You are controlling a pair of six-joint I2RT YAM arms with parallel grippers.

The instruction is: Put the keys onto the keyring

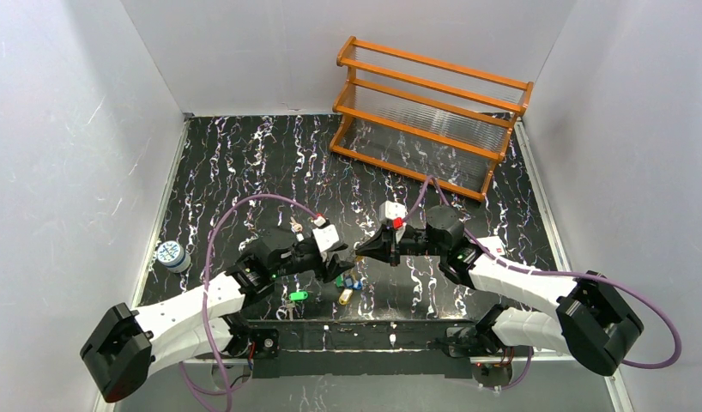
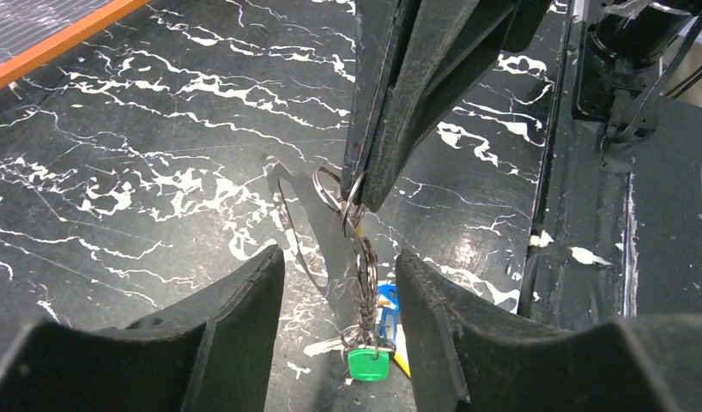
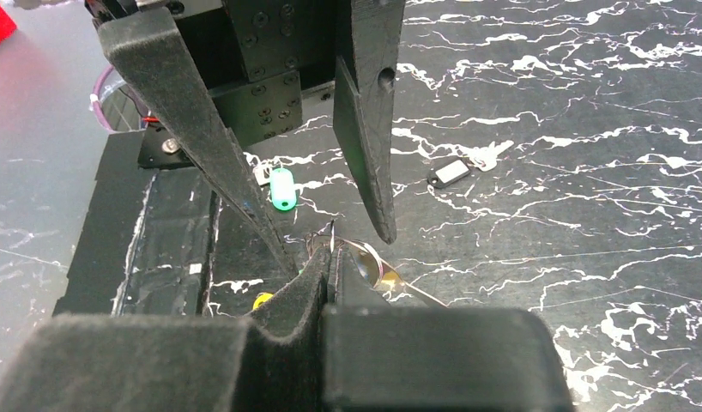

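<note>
My right gripper (image 1: 362, 251) is shut on the silvery keyring (image 2: 341, 193) and holds it above the table; the ring's loop also shows at the fingertips in the right wrist view (image 3: 373, 266). A braided chain hangs from it with a green key (image 2: 367, 363), a blue key (image 2: 386, 309) and a yellow one; this bunch (image 1: 347, 283) reaches the table. My left gripper (image 2: 339, 257) is open, its fingers (image 3: 180, 129) on either side of the chain just below the ring. A loose green key (image 1: 298, 296) and a dark key (image 3: 450, 173) lie on the table.
An orange wooden rack (image 1: 429, 112) stands at the back right. A small round blue-white can (image 1: 170, 254) sits at the left edge. The black base rail (image 1: 365, 330) runs along the near edge. Purple cables loop over both arms.
</note>
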